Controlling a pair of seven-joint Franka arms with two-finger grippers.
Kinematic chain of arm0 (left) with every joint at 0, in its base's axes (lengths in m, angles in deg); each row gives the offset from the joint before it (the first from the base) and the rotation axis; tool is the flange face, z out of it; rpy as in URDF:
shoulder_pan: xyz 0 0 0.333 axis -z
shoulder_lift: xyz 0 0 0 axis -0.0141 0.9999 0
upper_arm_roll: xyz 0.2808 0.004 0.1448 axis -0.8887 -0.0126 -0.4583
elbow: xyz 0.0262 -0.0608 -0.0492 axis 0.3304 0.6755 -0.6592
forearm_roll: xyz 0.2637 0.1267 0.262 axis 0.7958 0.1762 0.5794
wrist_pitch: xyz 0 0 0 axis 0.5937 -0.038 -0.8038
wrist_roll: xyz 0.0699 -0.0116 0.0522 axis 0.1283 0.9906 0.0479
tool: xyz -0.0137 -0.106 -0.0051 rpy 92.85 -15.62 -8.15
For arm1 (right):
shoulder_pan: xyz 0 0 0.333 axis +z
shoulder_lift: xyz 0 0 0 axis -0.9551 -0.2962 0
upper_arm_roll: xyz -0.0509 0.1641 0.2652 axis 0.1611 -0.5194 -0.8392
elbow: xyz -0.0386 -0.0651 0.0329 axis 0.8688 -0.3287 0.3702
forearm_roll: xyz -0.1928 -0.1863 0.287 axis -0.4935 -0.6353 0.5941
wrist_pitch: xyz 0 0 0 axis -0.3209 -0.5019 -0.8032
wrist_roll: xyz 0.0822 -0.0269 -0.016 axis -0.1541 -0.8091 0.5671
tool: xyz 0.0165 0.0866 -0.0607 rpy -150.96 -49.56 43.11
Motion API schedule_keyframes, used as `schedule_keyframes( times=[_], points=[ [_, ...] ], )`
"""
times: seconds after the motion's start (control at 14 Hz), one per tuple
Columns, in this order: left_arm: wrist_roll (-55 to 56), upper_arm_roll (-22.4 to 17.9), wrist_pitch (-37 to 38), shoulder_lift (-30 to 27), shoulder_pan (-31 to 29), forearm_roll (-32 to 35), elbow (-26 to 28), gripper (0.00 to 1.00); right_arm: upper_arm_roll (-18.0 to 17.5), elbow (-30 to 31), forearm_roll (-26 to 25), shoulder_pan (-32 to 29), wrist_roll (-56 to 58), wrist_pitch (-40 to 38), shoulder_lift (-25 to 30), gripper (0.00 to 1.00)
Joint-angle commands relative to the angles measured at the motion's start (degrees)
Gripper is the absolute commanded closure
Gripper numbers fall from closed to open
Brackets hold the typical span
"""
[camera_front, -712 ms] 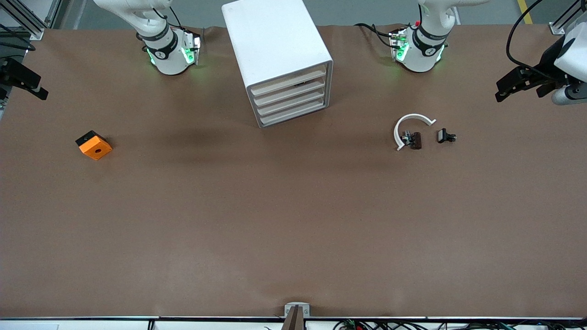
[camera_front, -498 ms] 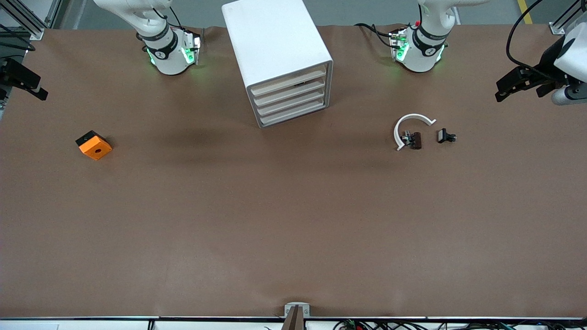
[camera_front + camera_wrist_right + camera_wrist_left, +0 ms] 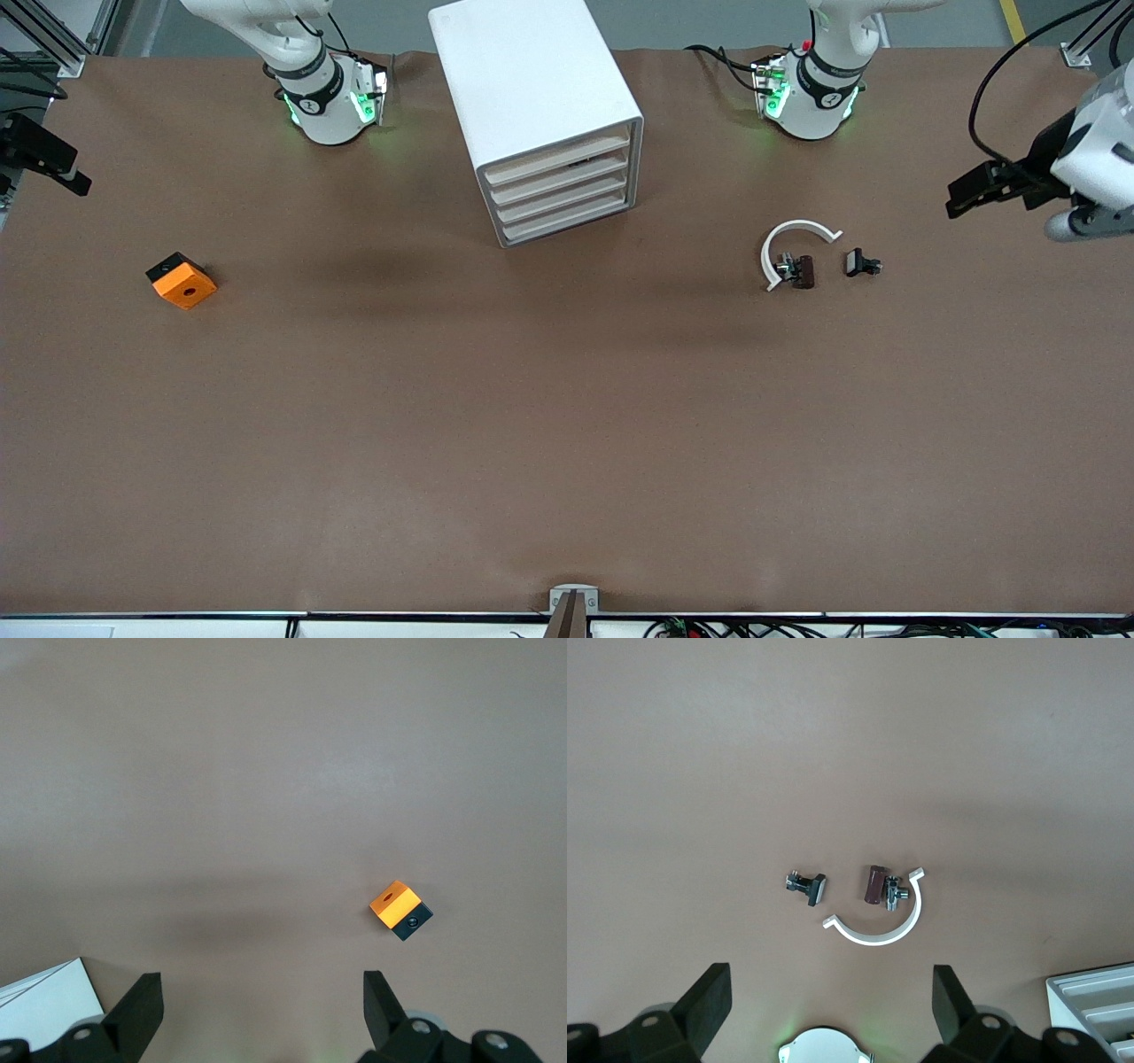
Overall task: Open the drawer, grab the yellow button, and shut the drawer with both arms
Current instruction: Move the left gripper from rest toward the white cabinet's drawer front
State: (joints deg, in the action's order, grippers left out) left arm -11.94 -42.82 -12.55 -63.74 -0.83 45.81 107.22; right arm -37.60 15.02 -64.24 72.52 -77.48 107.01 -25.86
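Observation:
The white cabinet point(image 3: 540, 97) stands between the arm bases, and its corner shows in the left wrist view point(image 3: 1099, 1001) and in the right wrist view point(image 3: 40, 1005). The drawer point(image 3: 558, 152), uppermost of four alike, is shut. The button is hidden. My left gripper point(image 3: 966, 190) hangs open and empty over the table's edge at the left arm's end; its fingers stand wide apart in the left wrist view point(image 3: 830, 1001). My right gripper point(image 3: 58, 168) is open and empty over the table's edge at the right arm's end, and it also shows in the right wrist view point(image 3: 262, 1005).
A white C-shaped ring point(image 3: 797, 235), a brown and metal piece point(image 3: 799, 269) and a small black clip point(image 3: 861, 263) lie toward the left arm's end. They also show in the left wrist view: ring point(image 3: 881, 932), clip point(image 3: 808, 887). An orange square block point(image 3: 182, 281) point(image 3: 397, 906) lies toward the right arm's end.
My left gripper has shifted a little inward over the table and its wrist has turned. My right gripper has barely moved. Nothing on the table has moved.

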Motion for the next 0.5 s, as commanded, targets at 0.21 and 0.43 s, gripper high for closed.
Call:
schedule_keyframes(
  times=[0.21,0.43],
  points=[
    [12.1,1.7,2.6,10.2,3.1,-1.7,-2.6,0.0,-0.5,0.2,0.2,0.5,-0.8,0.6,0.8,0.0],
    [28.7,2.3,2.6,16.9,8.6,-2.1,-2.9,0.0,-0.6,-0.7,0.2,0.7,-0.8,0.7,0.6,0.0]
  ],
)
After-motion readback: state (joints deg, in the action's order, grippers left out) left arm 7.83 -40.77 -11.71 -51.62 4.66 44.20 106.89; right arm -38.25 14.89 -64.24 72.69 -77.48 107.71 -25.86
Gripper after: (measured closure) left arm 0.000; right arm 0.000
